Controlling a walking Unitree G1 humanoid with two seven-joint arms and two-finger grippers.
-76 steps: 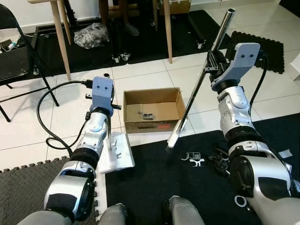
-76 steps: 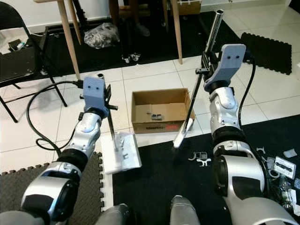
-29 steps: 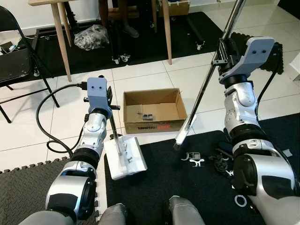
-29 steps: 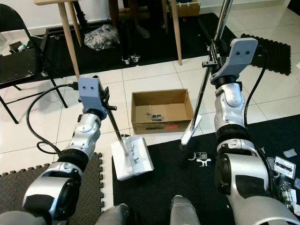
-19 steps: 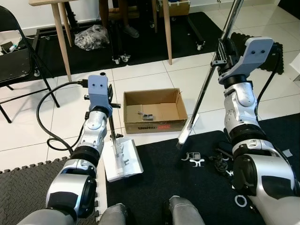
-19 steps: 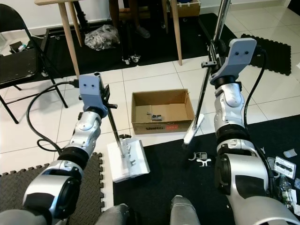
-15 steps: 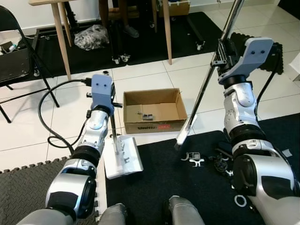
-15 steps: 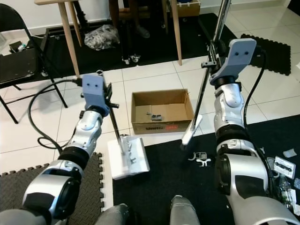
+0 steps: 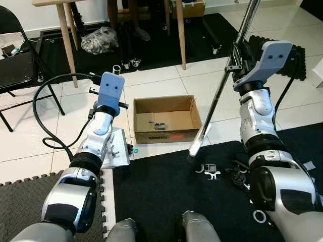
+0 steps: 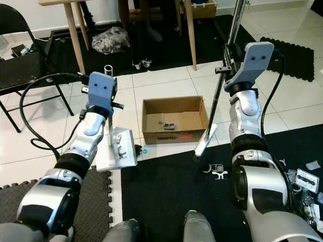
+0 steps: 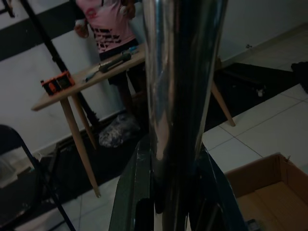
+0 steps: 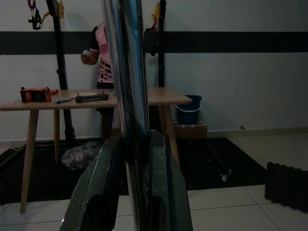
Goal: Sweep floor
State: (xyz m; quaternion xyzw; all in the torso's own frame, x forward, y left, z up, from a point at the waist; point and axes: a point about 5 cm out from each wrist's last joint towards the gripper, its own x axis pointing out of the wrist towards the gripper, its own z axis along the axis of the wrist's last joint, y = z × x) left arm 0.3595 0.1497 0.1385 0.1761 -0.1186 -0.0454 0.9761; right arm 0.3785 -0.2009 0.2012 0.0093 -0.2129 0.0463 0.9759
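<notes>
My left gripper [image 11: 175, 187] is shut on the chrome handle [image 11: 178, 96] of a white dustpan [image 9: 114, 154]. The pan lies on the white tiles, left of the black mat [image 9: 166, 201]. With my right gripper [image 12: 137, 159] shut on its chrome pole [image 9: 222, 88], the broom leans over. Its head [image 9: 196, 146] rests at the mat's far edge, just right of an open cardboard box [image 9: 166, 119]. A small teal bit [image 9: 135, 149] lies on the tile between pan and box. Scraps [image 9: 208, 171] sit on the mat near the broom head.
A black cable [image 9: 43, 118] loops over the tiles on the left. A folding chair [image 9: 15, 60], wooden table legs [image 9: 65, 40], a plastic bag [image 9: 101, 39] and a person's legs [image 9: 136, 20] stand beyond. A grey foam mat [image 9: 20, 201] lies front left, and more litter [image 10: 308, 179] right.
My left arm has swung the dustpan to the left, off the black mat's edge and onto the tiles. The teal bit is now uncovered. The broom has barely moved.
</notes>
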